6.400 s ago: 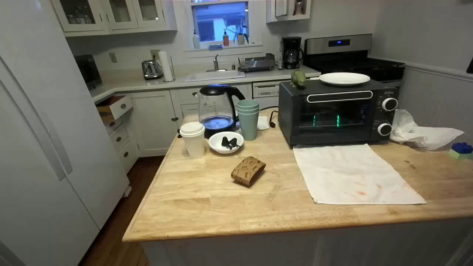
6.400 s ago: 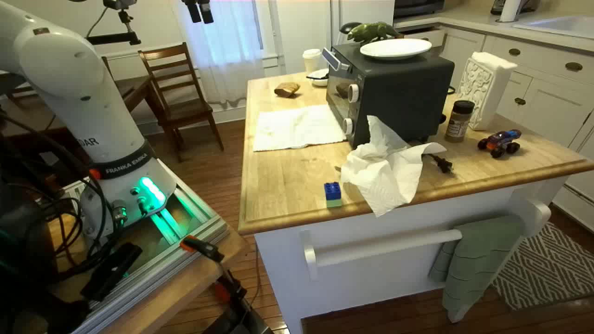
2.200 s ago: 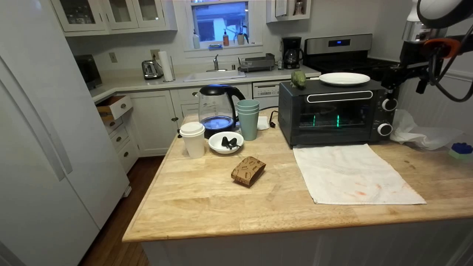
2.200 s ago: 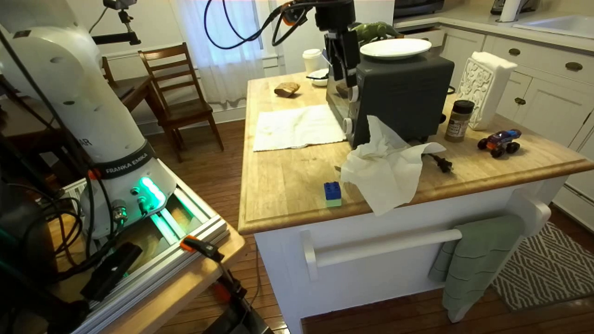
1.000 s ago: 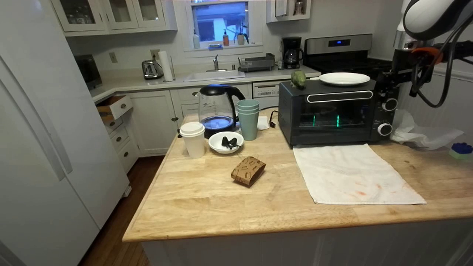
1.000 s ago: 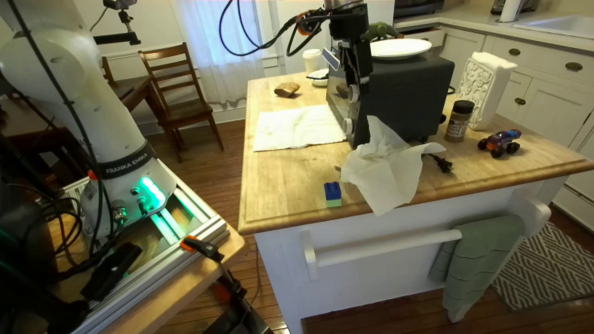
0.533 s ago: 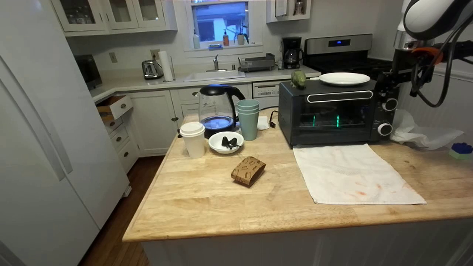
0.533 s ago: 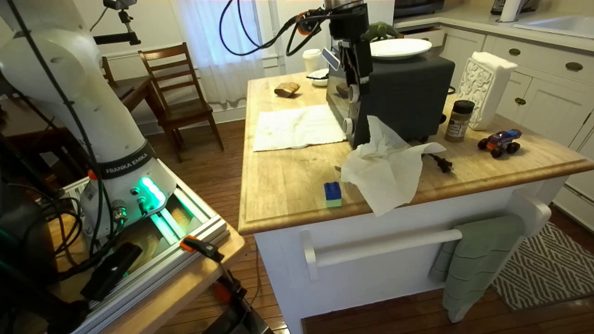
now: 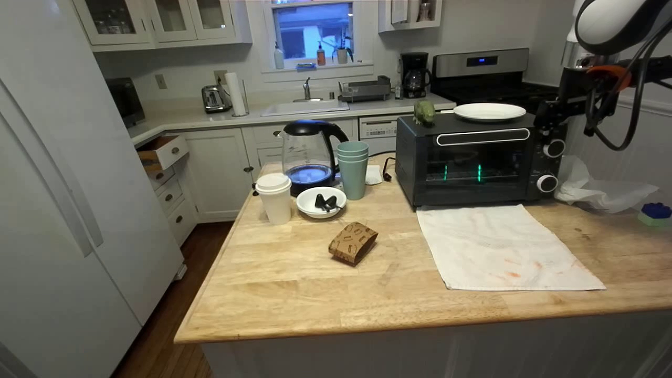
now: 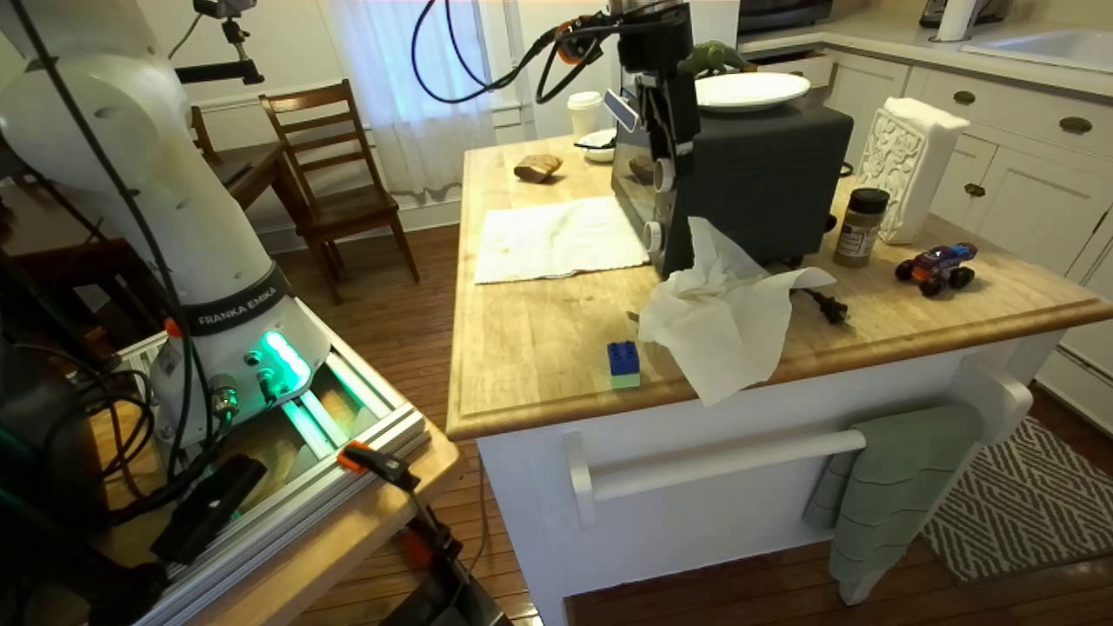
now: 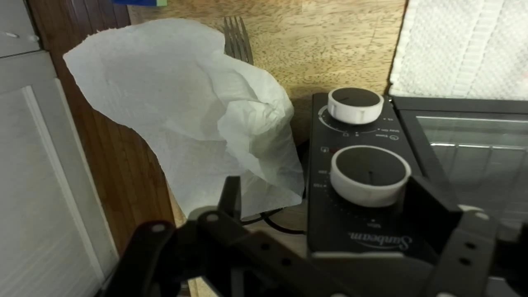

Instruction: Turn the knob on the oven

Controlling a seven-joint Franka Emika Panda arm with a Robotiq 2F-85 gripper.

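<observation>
In my wrist view, a paper towel [image 11: 185, 95] hides part of the fork [image 11: 238, 43], the top edge crops the block [image 11: 136, 1], and I can't tell whether the gripper [image 11: 330, 196] touches the nearer knob [image 11: 369, 177].

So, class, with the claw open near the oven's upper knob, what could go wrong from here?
Off-centre grip: in the wrist view one finger of the claw looks close to the upper knob, the other well away, so closing might just push it.
Jolt: pressing the oven could shift the white plate on top.
Snag: the crumpled paper towel beside the oven might catch on a finger.
</observation>
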